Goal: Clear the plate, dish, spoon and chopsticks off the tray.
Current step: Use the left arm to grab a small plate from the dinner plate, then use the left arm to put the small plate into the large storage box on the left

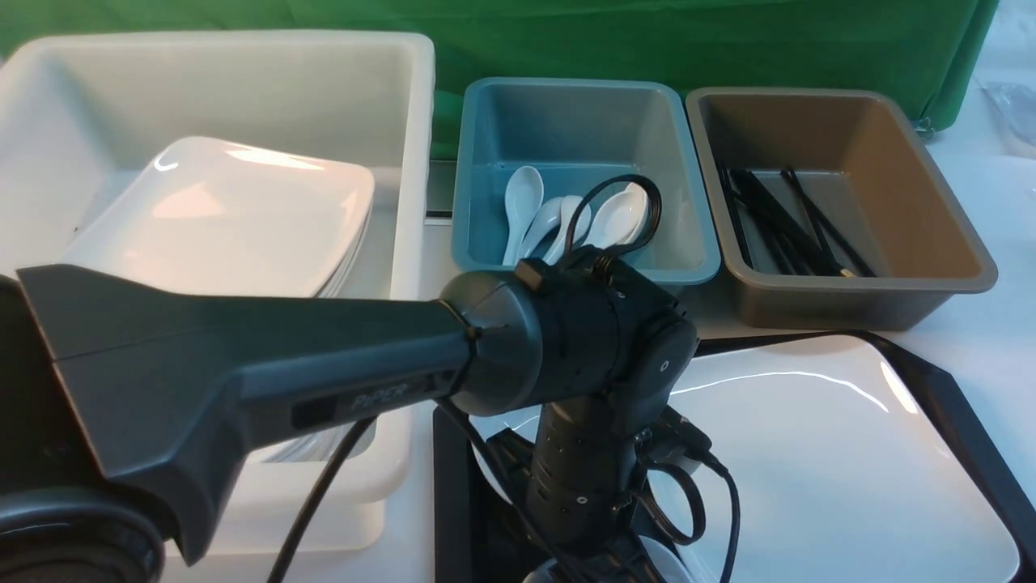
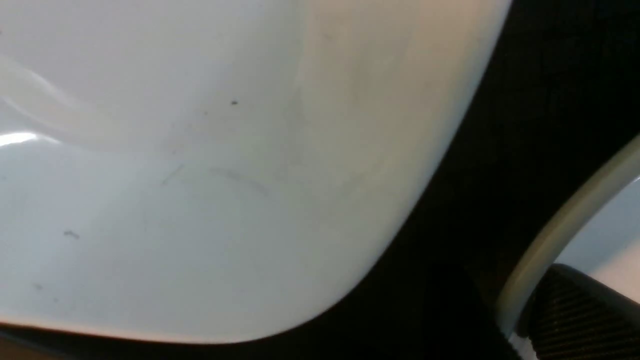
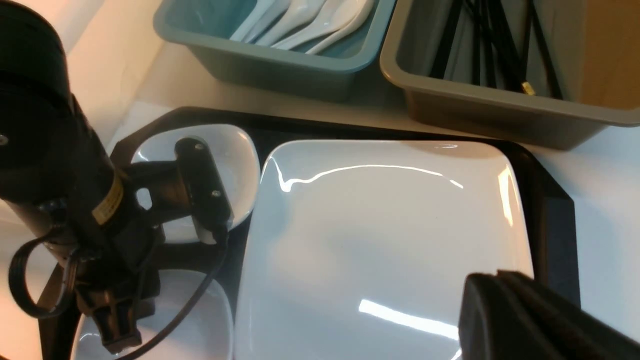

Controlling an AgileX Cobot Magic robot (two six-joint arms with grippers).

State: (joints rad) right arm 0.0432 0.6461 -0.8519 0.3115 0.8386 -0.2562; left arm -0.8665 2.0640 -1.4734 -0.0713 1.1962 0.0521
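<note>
Spoons (image 1: 566, 214) lie in the blue tub (image 1: 477, 162) at twelve o'clock beyond the tray (image 3: 552, 240) and chopsticks (image 1: 785, 219) in the brown tub (image 1: 931, 186) at one, so that half looks done. The plate (image 1: 825, 453) at the tray's three o'clock, the far dish (image 3: 230, 165) at nine and the near dish (image 3: 200, 325) at seven remain. The left gripper (image 3: 116, 334) is down at the near dish, its grip impossible to tell, while the right gripper (image 3: 495, 287) hangs clenched on nothing.

Tubs (image 1: 579, 87): three are counted.
Tray (image 3: 555, 235): one is seen.
Plate (image 1: 809, 453), on the tray: one is seen.
Small dishes (image 3: 235, 160): two are seen.
Spoons (image 1: 522, 190): at least four are counted.
</note>
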